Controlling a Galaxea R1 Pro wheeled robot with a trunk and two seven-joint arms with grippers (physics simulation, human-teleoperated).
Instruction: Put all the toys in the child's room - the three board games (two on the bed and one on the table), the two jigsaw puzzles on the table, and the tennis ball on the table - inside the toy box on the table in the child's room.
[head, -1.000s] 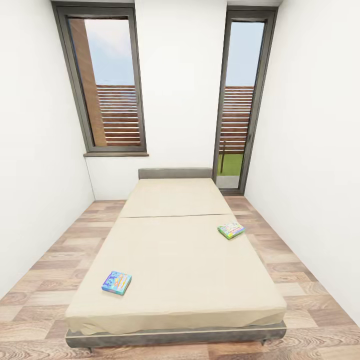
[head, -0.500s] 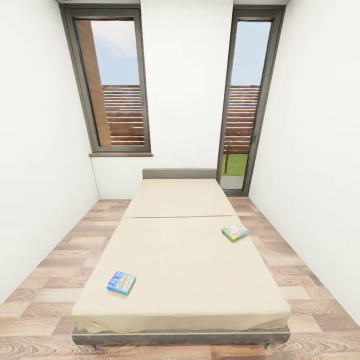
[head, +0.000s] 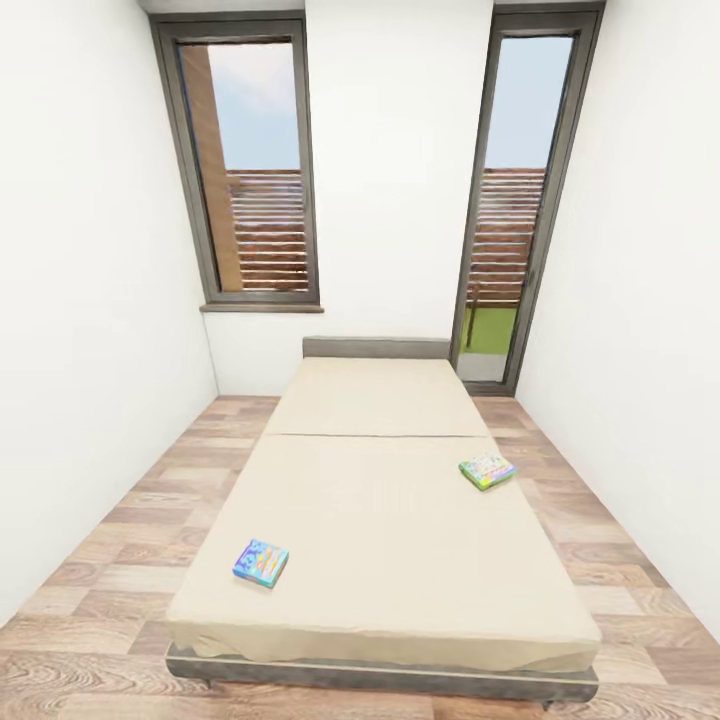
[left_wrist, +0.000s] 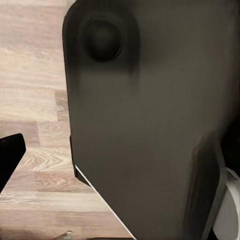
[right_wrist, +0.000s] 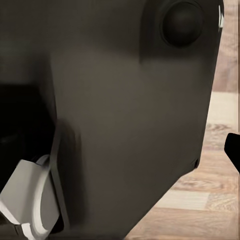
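Flat blue board-game box seen near foot-left corner of beige bed; green-edged box at right edge. Judged light, stiff; best gripped across thin edges. Gripper openings cannot be told.

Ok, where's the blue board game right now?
In the head view the blue board game lies flat on the bed, near its foot end at the picture's left, well apart from the green-edged board game by the right edge.
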